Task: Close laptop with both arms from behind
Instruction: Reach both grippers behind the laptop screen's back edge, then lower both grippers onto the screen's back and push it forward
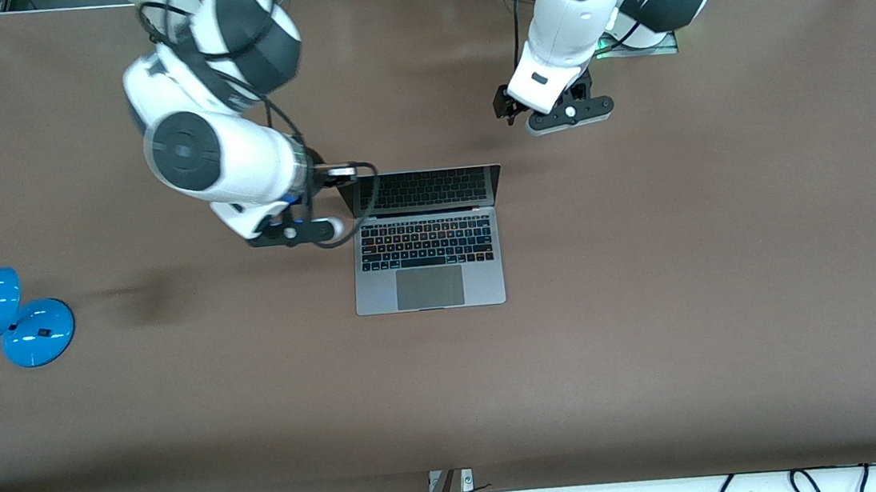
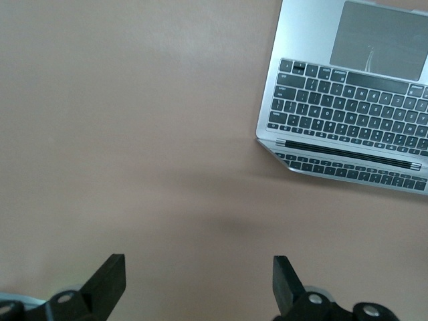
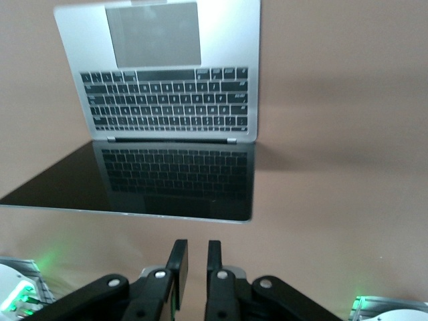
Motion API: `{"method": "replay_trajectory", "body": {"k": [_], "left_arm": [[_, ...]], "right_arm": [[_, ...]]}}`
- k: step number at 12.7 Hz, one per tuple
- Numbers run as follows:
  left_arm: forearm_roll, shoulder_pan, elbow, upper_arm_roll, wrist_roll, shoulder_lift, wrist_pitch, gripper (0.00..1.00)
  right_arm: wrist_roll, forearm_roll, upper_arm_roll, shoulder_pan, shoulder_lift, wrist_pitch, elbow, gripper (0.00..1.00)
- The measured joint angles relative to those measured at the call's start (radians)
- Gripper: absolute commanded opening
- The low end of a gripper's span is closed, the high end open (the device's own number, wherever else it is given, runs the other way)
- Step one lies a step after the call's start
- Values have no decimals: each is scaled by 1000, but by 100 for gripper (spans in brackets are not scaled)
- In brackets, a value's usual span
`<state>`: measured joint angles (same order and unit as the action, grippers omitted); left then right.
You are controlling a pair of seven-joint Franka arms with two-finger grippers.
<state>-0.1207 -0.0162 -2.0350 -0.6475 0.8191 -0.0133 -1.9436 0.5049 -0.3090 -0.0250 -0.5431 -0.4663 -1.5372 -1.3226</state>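
You see a brown tabletop (image 1: pixel 652 298). An open laptop (image 1: pixel 429 271) lies on it near the middle. A blue lamp (image 1: pixel 3 316) lies on it at the right arm's end.

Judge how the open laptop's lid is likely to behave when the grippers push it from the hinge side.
The laptop lid looks thin and rigid, so it should probably swing on its hinge rather than bend. The slim base on the smooth table may slide toward the front camera. Its glossy screen, mirroring the keys, seems scratch-prone and slippery for the right gripper's narrow fingers.
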Motion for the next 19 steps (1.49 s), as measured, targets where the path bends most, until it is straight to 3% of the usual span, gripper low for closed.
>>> {"method": "replay_trajectory", "body": {"k": [1, 2, 6, 13, 19], "left_arm": [[0, -1, 7, -22, 27, -19, -2, 91], [0, -3, 13, -46, 50, -32, -3, 78], [0, -24, 30, -114, 103, -59, -3, 2], [9, -44, 157, -115, 150, -250, -8, 0], [87, -51, 216, -93, 151, -368, -8, 0]], "right_arm": [[2, 0, 0, -17, -14, 0, -7, 9], [3, -1, 0, -31, -29, 0, -13, 9], [3, -28, 4, -46, -66, 1, -37, 6], [3, -31, 31, -48, -82, 4, -78, 5], [2, -31, 33, -48, -95, -10, -79, 5]]}}
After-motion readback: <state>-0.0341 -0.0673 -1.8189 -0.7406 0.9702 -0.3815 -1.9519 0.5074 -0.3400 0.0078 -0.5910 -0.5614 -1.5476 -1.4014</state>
